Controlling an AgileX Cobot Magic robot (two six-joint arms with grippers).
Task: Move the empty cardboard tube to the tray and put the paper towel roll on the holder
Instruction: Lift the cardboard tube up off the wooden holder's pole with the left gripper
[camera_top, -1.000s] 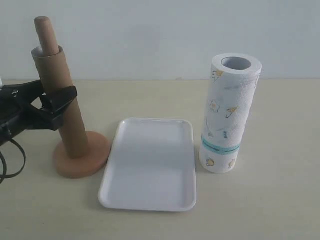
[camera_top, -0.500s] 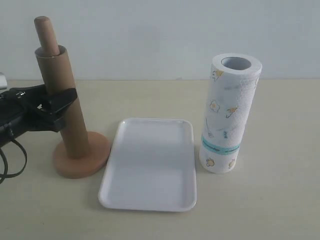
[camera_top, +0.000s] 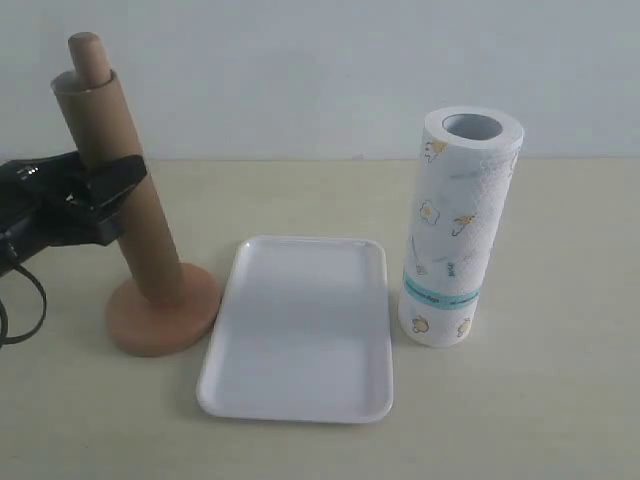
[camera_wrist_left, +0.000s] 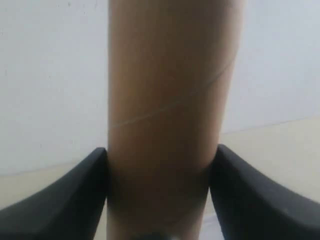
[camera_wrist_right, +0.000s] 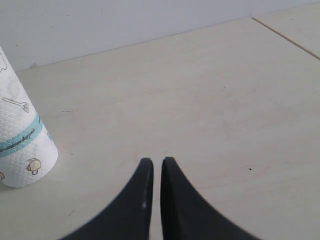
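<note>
The holder (camera_top: 163, 315) is set at the left of the table (camera_top: 560, 400). The empty cardboard tube (camera_top: 125, 190) is sleeved over its rod — leaned leftward, with the rod's tip left protruding above the tube's upper end. The tube is flanked at mid-height by the left gripper (camera_top: 112, 190), entered from the left edge. The tray (camera_top: 300, 330) is laid just right of the holder's base. The paper towel roll (camera_top: 458, 230) is stood upright just beside the tray's right rim — well apart from the holder.
</note>
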